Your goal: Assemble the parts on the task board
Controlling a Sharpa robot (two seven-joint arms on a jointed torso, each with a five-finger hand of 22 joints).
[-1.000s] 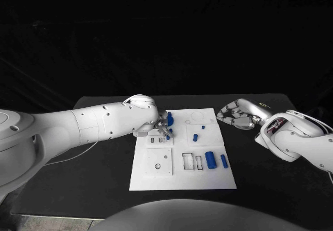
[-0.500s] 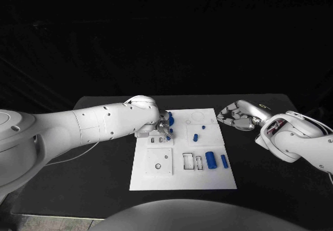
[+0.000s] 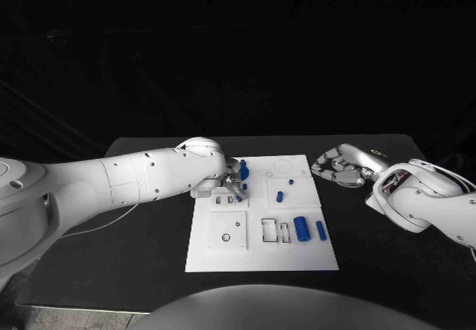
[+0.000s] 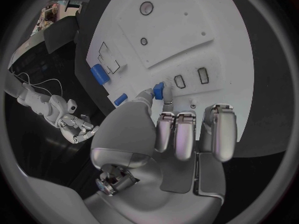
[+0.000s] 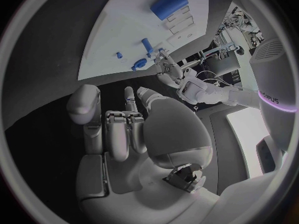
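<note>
Left hand (image 4: 165,134): over task board (image 3: 298,251), pinching small blue part (image 4: 158,90) at fingertips; right hand (image 3: 337,167): off board over black table (image 3: 148,240), fingers curled inward, holding nothing.

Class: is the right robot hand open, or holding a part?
Shut, holding nothing: right robot hand hovers beside the board, fingers curled in.

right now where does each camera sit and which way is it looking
Head view: on the robot's head, looking down at the task board; both arms show, left hand over the board, right hand off its edge.
Left wrist view: behind the left hand, facing the board, where a fingertip meets a blue part.
Right wrist view: behind the right hand, facing the board.
Shared: both wrist views show the other hand and the large blue cylinder.
</note>
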